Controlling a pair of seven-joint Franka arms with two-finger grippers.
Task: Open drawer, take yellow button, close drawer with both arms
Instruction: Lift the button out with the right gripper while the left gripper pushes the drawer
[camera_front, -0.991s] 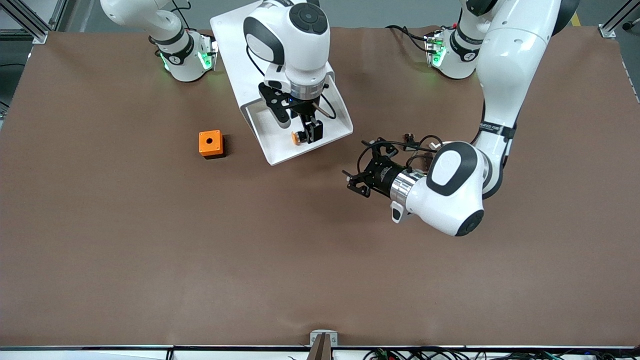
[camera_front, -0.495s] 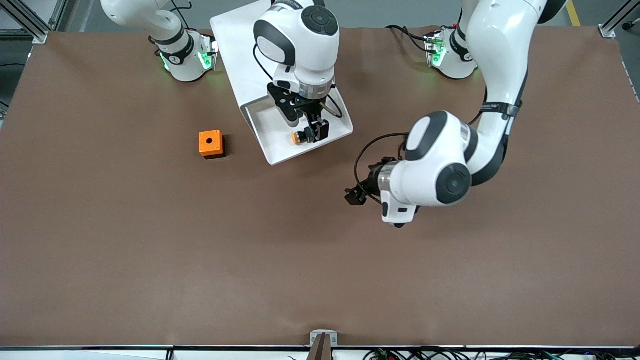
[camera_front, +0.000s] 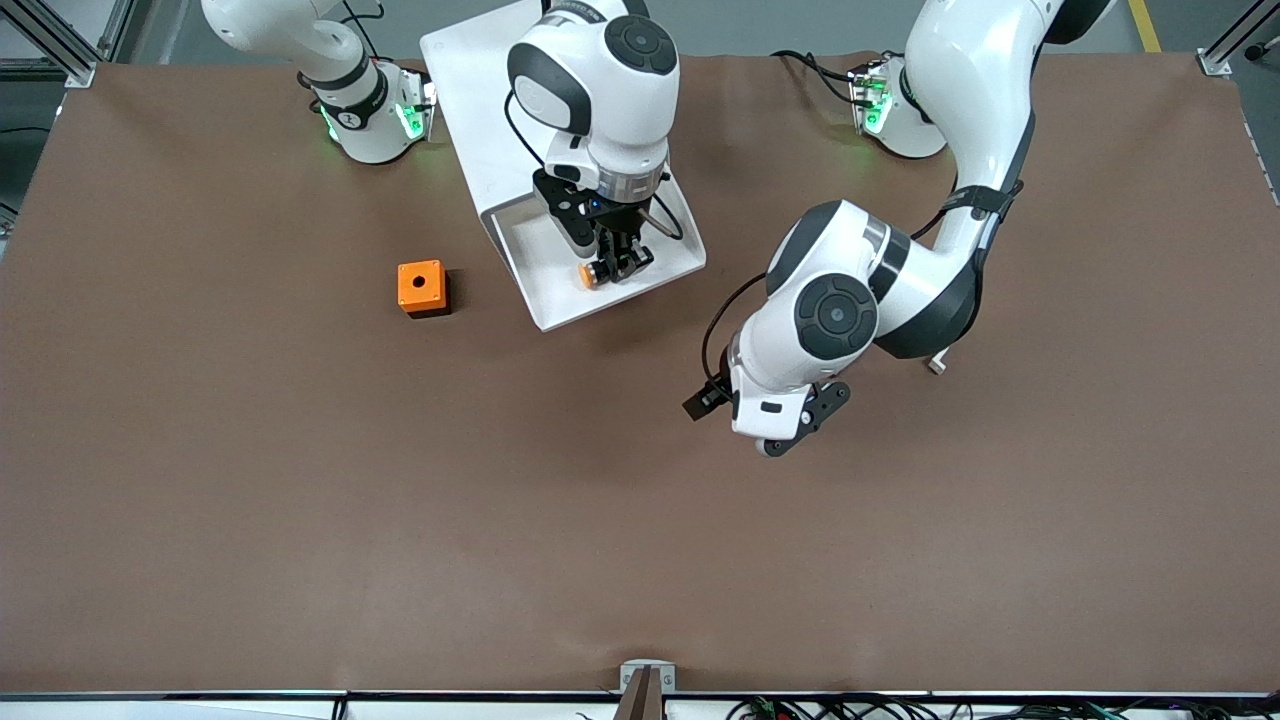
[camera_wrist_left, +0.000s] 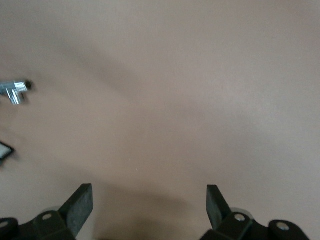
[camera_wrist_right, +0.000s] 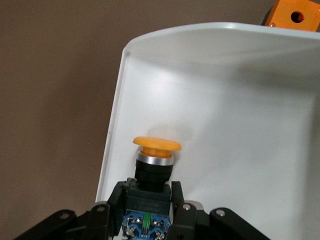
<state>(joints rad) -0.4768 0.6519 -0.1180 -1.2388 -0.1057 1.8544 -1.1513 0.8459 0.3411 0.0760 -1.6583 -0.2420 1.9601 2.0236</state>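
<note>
The drawer (camera_front: 545, 270) is pulled out of the white cabinet (camera_front: 480, 90). My right gripper (camera_front: 615, 262) is in the drawer, shut on the black body of the button (camera_front: 592, 273), whose orange cap points toward the drawer's side wall nearest the orange cube. In the right wrist view the fingers (camera_wrist_right: 180, 197) clamp the button (camera_wrist_right: 155, 165) over the white drawer floor (camera_wrist_right: 240, 125); I cannot tell whether it is lifted. My left gripper (camera_front: 705, 400) hangs open and empty over bare table, toward the left arm's end from the drawer. Its fingers (camera_wrist_left: 80, 205) stand wide apart.
An orange cube with a hole (camera_front: 421, 287) sits on the table beside the drawer, toward the right arm's end, and shows in the right wrist view (camera_wrist_right: 295, 15). A small metal part (camera_wrist_left: 15, 90) and a black white-faced part (camera_wrist_left: 4, 150) lie near the left gripper.
My left arm has swung its wrist round, so its hand now points down over the table. My right gripper stayed at the button and its fingers drew in on it.
</note>
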